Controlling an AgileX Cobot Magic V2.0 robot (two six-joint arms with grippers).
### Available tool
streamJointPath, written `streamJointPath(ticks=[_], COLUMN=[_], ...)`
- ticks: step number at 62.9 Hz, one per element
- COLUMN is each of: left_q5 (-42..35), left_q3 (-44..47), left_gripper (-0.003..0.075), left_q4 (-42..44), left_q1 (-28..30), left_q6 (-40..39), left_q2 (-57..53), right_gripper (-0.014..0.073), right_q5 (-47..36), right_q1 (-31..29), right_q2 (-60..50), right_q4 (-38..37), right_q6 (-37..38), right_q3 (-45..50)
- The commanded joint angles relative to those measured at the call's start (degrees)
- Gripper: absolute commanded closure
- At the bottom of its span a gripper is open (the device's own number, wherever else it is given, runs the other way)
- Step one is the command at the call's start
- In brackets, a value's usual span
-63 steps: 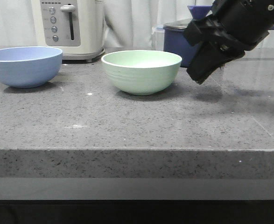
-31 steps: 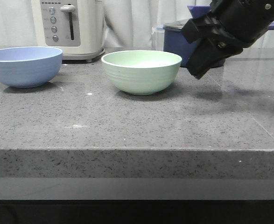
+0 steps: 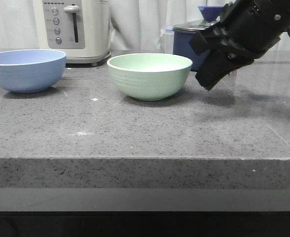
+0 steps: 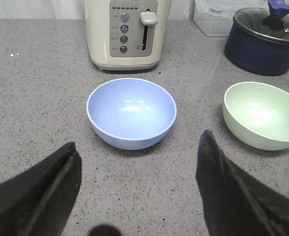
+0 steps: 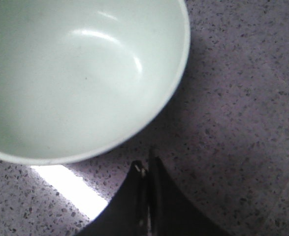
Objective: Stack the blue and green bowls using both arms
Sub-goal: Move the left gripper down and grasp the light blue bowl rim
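The blue bowl sits empty at the far left of the counter; it also shows in the left wrist view. The green bowl sits empty at the centre; it also shows in the left wrist view and fills the right wrist view. My right gripper hangs just right of the green bowl, a little above the counter, jaws shut and empty. My left gripper is partly open and empty, short of the blue bowl; it is out of the front view.
A white toaster stands behind the bowls. A dark navy lidded saucepan and a clear container stand at the back right, behind my right arm. The counter's front edge runs across the front view.
My right gripper rose slightly and shifted towards the green bowl, then came down a little. The bowls have not moved.
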Motion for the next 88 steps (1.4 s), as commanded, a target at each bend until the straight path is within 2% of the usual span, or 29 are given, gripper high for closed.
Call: streamJointPath(ticks=[1,12,23,39,53,69,79,88], left_q5=[-4.0,-4.3,-2.9,6.4,9.2,16.1,16.8,16.7], left_q3=[-1.7,-1.7,-4.7,-15.7,-25.1,-34.9,-38.3,-39.6], left_gripper=[0.0229,0.0229,0.0229,0.0229,0.0229,0.0229,0.0229,0.0229], left_q4=[-0.4,-0.4,0.8,6.1,5.7,1.9,-7.8,-11.5], left_q1=[-0.4,-0.4,-0.4,1.2,7.1,11.2,13.9,14.6], left_q6=[-0.1,-0.1,-0.1,-0.7,-0.7,0.0,6.3,8.6], left_q2=[0.4,0.8,6.1,20.2,33.8,47.0,53.0,56.8], right_gripper=[0.0657,0.0657,0.0657,0.0657,0.0657,0.0657,0.0657,0.0657], right_q5=[-2.9,-2.8,-2.8,-2.9,-2.9,-2.9,-2.9,-2.9], right_q1=[0.0,0.0,0.0,0.0,0.0,0.0,0.0,0.0], right_q2=[-1.9,-1.9,-1.9,-1.9,-1.9,-1.9,-1.9,-1.9], right_q4=[1.2,1.2,1.2,1.2,1.2,1.2,1.2,1.2], right_q6=[-0.8,-0.8,-0.8,-0.8,-0.8,-0.8,-0.8,-0.8], right_q3=[-1.5,-1.5,-1.5,-1.5,-1.5,-1.5,-1.5,-1.5])
